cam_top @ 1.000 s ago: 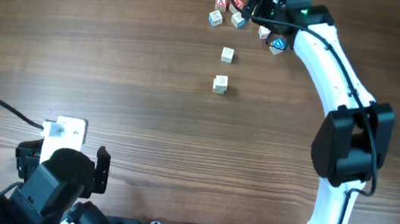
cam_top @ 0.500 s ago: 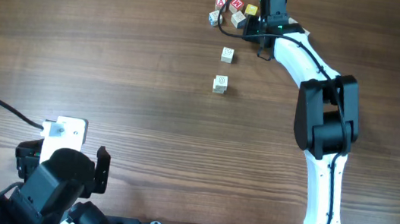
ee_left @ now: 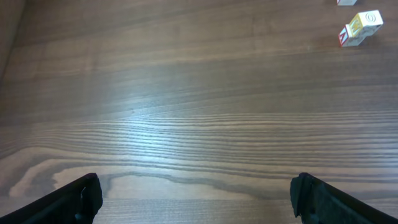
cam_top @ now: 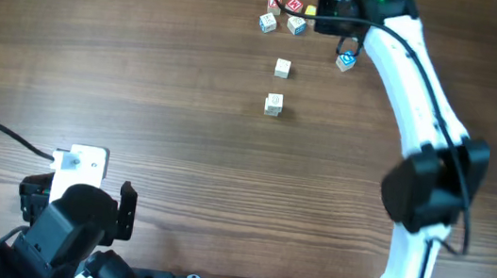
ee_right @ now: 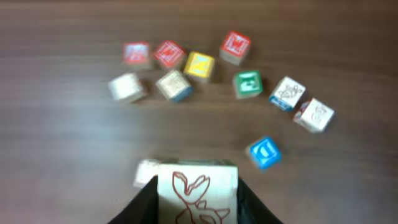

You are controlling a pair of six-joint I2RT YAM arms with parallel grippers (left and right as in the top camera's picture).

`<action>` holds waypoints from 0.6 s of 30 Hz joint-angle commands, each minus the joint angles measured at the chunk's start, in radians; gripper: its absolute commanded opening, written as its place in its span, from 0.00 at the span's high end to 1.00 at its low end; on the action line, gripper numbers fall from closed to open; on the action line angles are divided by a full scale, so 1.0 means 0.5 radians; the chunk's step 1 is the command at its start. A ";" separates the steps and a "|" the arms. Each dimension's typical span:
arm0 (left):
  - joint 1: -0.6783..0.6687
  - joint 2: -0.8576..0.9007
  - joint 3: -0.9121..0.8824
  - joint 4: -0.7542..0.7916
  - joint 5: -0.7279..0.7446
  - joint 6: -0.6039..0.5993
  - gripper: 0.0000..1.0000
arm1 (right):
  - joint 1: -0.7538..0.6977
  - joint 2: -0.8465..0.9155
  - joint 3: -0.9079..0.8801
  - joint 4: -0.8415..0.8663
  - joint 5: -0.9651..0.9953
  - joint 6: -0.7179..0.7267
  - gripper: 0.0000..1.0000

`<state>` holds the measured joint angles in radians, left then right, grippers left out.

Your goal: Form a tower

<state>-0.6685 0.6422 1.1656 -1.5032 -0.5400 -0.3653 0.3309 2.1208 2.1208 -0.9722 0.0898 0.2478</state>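
My right arm stretches to the far side of the worktop, with its wrist above the scattered loose cubes. My right fingers press against both sides of a pale cube with a red drawing on it. Only the right wrist view shows that cube. My left fingers gape wide and hold nothing, high above the near left corner. The tower stands mid-worktop, well apart from both arms. The left wrist view catches it at its far right edge.
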 commanded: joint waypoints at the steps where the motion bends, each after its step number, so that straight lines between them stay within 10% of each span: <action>1: -0.002 -0.008 -0.005 0.005 0.002 -0.027 0.00 | 0.156 -0.315 0.056 -0.227 -0.031 0.142 0.73; 7: -0.002 -0.008 -0.005 0.005 0.002 -0.026 0.00 | 0.426 -0.392 -0.034 -0.610 -0.031 0.410 0.73; 18: -0.002 -0.008 -0.005 0.005 0.002 -0.026 0.00 | 0.514 -0.361 -1.089 0.287 -0.017 0.544 0.64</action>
<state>-0.6685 0.6422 1.1656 -1.5032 -0.5400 -0.3653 0.5884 1.9331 1.6226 -0.8925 0.0788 0.4881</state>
